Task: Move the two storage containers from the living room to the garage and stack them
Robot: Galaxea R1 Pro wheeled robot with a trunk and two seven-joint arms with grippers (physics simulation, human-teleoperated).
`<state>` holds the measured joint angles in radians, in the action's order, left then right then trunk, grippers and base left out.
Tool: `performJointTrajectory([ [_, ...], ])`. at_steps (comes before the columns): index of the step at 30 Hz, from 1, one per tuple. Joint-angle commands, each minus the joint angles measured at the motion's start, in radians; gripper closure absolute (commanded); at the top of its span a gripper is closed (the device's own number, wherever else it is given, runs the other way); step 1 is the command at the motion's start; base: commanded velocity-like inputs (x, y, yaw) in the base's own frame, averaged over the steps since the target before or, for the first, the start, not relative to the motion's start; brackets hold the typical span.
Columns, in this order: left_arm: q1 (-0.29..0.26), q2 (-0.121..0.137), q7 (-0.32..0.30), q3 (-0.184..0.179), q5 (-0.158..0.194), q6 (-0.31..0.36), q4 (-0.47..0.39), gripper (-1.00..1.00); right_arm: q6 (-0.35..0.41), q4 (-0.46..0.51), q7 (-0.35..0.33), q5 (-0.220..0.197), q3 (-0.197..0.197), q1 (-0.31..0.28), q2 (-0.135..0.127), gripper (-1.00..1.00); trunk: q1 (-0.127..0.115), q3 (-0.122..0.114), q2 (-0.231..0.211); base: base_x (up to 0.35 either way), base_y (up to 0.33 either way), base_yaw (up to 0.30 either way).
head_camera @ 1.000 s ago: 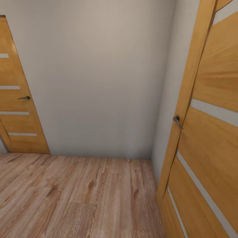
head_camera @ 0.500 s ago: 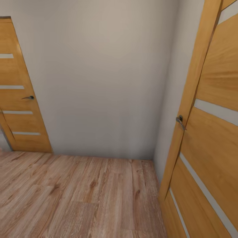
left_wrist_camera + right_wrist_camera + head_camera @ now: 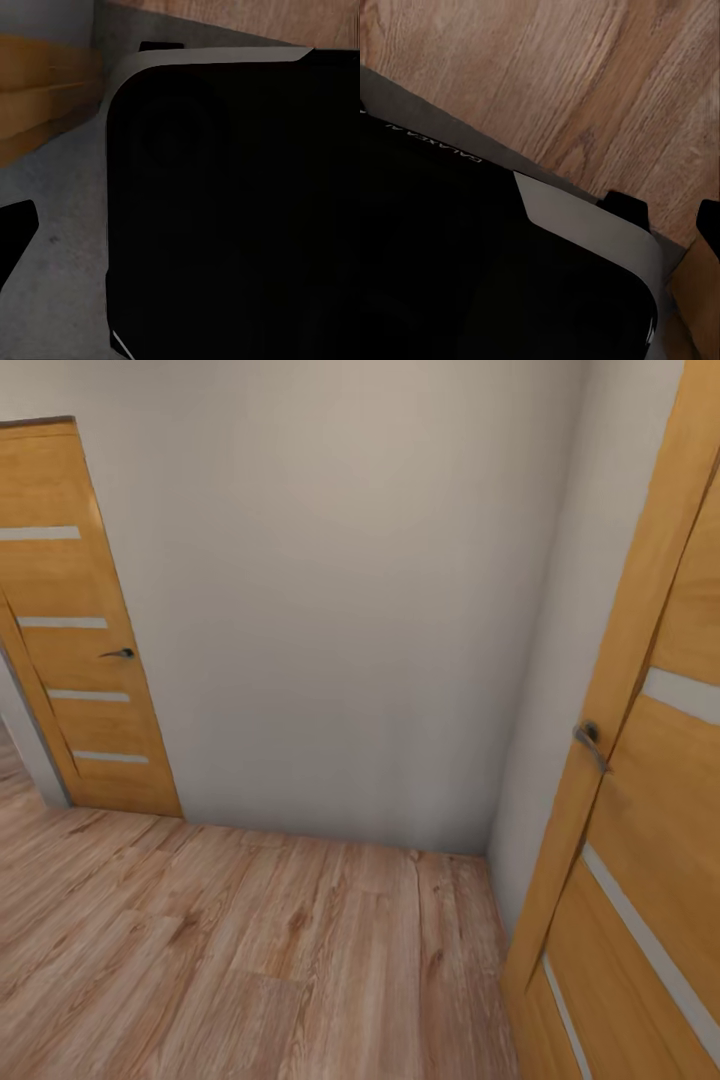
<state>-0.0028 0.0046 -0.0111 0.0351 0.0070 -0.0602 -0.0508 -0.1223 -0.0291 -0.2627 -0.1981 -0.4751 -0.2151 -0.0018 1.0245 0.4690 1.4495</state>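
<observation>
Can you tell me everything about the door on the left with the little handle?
The left door is warm orange-brown wood with four pale horizontal stripes across it. A small dark lever handle sits near its right edge, about halfway up. It stands upright against the plain pale wall, and its bottom meets the light wood plank floor. A grey gap shows along its left side, so it may stand ajar.

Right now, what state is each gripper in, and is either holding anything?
Left gripper: cannot be told; one dark fingertip shows.
Right gripper: open, two fingertips apart, holding nothing.
</observation>
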Motion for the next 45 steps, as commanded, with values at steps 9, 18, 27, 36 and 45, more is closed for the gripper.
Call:
performJointTrajectory([
  [9, 0.0, 0.0, 0.001, 0.003, 0.0, -0.004, 0.0, -1.0, -0.006, -0.003, -0.005, -0.011, -0.008, -0.001, 0.0, -1.0, 0.001, 0.001, 0.0, 0.207, -0.068, 0.0],
  [18, 0.0, 0.0, 0.001, 0.003, 0.002, -0.001, 0.0, -1.0, -0.007, -0.003, -0.004, -0.011, -0.008, -0.001, 0.0, -1.0, 0.001, 0.001, 0.0, 0.103, -0.004, 0.0],
  [27, 0.0, 0.0, -0.001, 0.002, 0.004, 0.002, 0.0, -1.0, -0.006, -0.003, -0.005, -0.011, -0.008, -0.001, 0.0, -1.0, 0.001, 0.001, 0.0, 0.305, 0.0, 0.0],
  [36, 0.0, 0.0, -0.001, 0.002, 0.005, 0.002, 0.0, -1.0, -0.006, -0.003, -0.005, -0.011, -0.008, -0.001, 0.0, -1.0, 0.001, 0.001, 0.0, 0.321, 0.0, 0.0],
  [45, 0.0, 0.0, 0.0, 0.002, 0.005, 0.002, 0.0, -1.0, -0.006, -0.003, 0.0, -0.011, -0.008, -0.001, 0.0, -1.0, 0.001, 0.001, 0.0, 0.321, 0.0, 0.093],
])
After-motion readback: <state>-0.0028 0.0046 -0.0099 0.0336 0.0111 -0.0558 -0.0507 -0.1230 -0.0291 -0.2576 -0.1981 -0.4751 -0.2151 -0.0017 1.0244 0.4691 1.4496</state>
